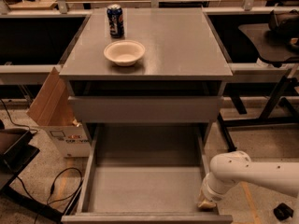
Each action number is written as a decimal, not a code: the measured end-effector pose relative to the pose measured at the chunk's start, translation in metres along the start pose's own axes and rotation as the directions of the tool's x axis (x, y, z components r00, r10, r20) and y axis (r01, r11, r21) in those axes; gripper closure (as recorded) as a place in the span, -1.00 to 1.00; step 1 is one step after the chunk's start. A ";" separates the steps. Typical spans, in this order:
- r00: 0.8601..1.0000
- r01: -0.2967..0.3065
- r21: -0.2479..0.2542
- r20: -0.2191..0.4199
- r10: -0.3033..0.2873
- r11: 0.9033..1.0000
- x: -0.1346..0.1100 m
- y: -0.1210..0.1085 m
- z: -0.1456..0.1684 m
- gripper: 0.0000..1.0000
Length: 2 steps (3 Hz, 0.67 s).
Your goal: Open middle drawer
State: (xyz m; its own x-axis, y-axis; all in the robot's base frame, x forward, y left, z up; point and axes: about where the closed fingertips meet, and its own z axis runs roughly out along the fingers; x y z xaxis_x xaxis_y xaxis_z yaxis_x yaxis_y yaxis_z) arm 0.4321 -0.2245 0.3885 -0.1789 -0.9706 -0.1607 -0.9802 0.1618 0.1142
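A grey drawer cabinet (187, 59) stands in the middle. Its upper drawer front (145, 108) sits slightly out from the body. The drawer below (145, 185) is pulled far out and its inside is bare. My white arm (252, 171) comes in from the right, and my gripper (205, 200) is at the front right corner of that open drawer, against its right side wall near the front panel.
A blue soda can (115, 20) and a white bowl (124, 52) stand on the cabinet top. An open cardboard box (58, 113) stands on the floor at the left. Black cables (56, 190) lie at lower left. Desks and a chair flank the cabinet.
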 end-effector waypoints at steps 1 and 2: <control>1.000 0.000 -0.003 0.000 0.000 1.000 0.000 0.001 0.001 0.65; 1.000 0.001 -0.007 0.000 -0.001 1.000 0.000 0.002 0.003 0.18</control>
State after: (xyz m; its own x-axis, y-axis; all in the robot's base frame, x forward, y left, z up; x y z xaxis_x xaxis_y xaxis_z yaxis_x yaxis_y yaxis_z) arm 0.4296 -0.2237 0.3860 -0.1785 -0.9707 -0.1607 -0.9797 0.1601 0.1205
